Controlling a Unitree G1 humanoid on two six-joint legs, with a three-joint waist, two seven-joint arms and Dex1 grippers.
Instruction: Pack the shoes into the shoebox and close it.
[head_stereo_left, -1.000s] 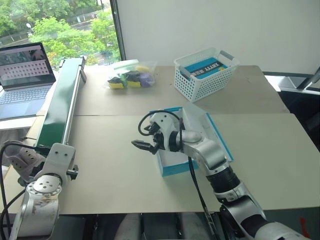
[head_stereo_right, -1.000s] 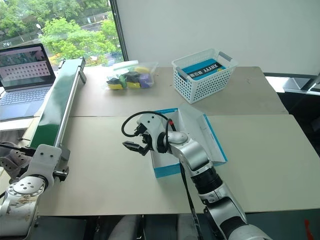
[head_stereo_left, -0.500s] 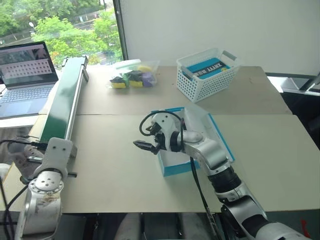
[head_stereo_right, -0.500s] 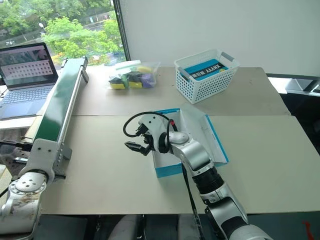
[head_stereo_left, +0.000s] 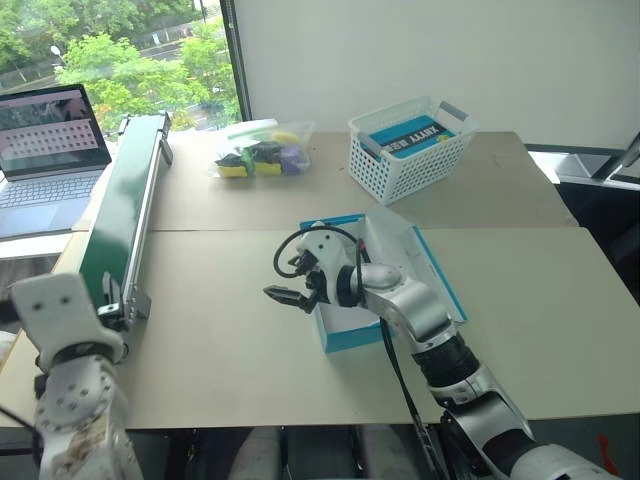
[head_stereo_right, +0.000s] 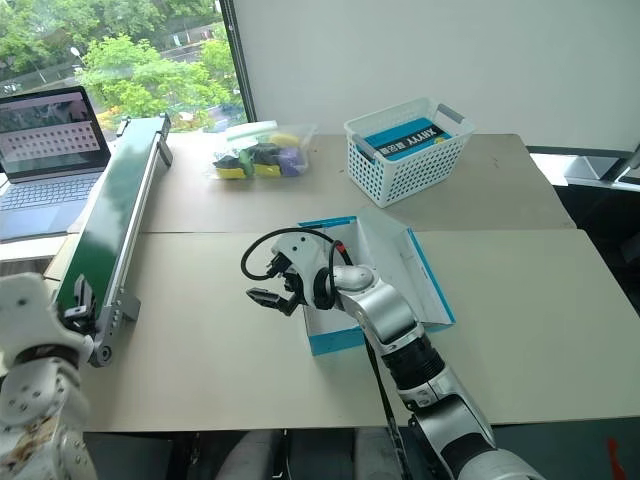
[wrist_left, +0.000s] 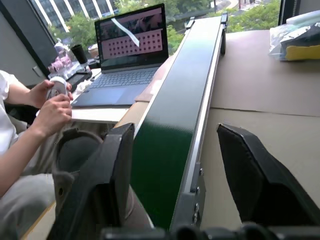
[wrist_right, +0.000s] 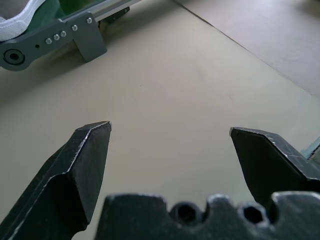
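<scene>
Looking like the fetch stage: nothing is gripped yet, and packing is judged to be barely begun. On the left, the left gripper (wrist_left: 175, 137) is held level beside the green conveyor (head_stereo_left: 125, 215), jaws spread and empty. What could be a pale shoe sole (wrist_right: 14, 17) is glimpsed at the belt's near end, though that can't be confirmed. The right gripper (head_stereo_left: 285, 293) is parked over the tabletop (head_stereo_left: 230, 340), just left of the shoebox (head_stereo_left: 345, 337), jaws released too. A shoe would need to be picked off the belt next and carried right to the box, probably by the left arm.

Containers, then: a clear bag (head_stereo_left: 262, 152) is stuffed with yellow and purple bits. The shoebox is sat mid-tabletop with its lid flung open to the right; its white inside is mostly blocked by the arm, so contents can't be told. A blue packet is held in the white basket (head_stereo_left: 400, 175).
</scene>
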